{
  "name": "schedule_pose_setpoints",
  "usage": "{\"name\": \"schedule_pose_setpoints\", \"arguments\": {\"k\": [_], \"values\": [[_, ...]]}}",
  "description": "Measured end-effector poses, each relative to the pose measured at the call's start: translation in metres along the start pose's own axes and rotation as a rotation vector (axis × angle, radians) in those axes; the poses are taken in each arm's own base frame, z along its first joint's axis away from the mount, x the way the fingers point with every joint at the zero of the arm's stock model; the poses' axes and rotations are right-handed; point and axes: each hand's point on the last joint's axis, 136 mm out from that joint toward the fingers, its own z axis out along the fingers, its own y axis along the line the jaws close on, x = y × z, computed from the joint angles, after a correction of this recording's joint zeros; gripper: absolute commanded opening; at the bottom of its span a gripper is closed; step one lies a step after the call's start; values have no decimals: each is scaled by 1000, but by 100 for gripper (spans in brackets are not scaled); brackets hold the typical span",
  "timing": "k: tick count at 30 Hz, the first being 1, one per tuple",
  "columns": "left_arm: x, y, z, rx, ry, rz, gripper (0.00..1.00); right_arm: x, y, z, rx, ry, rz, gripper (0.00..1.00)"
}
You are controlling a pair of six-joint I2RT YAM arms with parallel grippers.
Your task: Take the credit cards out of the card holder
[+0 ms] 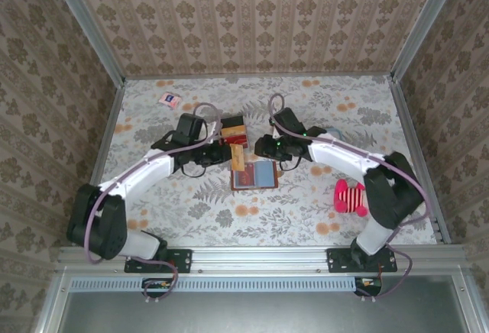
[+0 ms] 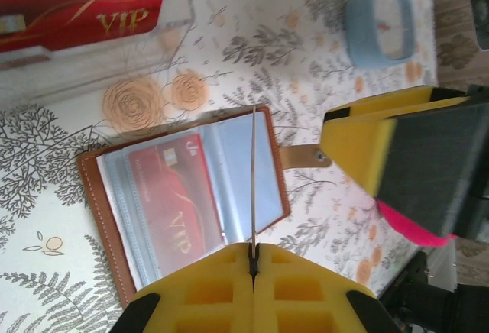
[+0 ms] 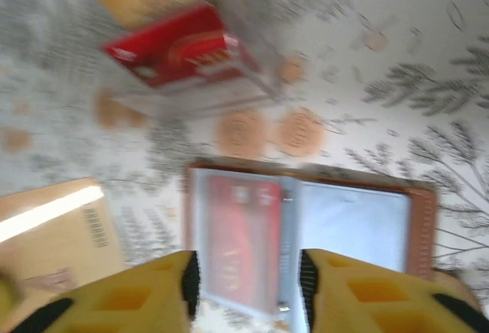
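The brown card holder lies open on the flowered table, its clear sleeves facing up. A red credit card marked VIP sits in one sleeve. My left gripper is shut on another credit card, seen edge-on as a thin line standing over the card holder. From above that card looks tan, at my left gripper. My right gripper hangs open just above the card holder, nothing between its fingers; its place from above is.
A clear tray with red VIP cards stands just behind the card holder. A light-blue ring-shaped thing lies farther off. A pink striped toy sits at the right, a pink-and-white packet at the back left.
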Motion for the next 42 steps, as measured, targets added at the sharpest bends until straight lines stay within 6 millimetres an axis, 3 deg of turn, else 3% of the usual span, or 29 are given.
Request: {"name": "schedule_pose_setpoints", "arguments": {"k": [4,9,16,21,25,28,29,31,33,42], "values": [[-10,-23,-17,87,-47,45,0,-20,24,-36,-171,-82,-10,61],[-21,-40,-30,179,-76,47,0,-32,42,-52,-353,-90,4,65],[-37,-78,-44,334,-100,49,0,-41,80,-65,-605,-75,-9,54],[-45,-93,-51,403,-116,14,0,-47,92,-67,-691,-41,4,44],[-50,-102,-55,445,-124,-13,0,-54,107,-80,-768,-51,-4,17],[-55,-106,-59,463,-138,-36,1,-60,115,-89,-814,-66,0,6],[-58,-106,-60,466,-147,-46,10,-62,118,-92,-829,-73,4,4],[-62,-108,-62,474,-168,-62,26,-66,120,-96,-844,-85,16,2],[-65,-109,-64,475,-189,-82,35,-70,123,-100,-858,-101,35,2],[-76,-128,-78,509,-353,-101,36,-99,132,-118,-938,-217,170,2]]}}
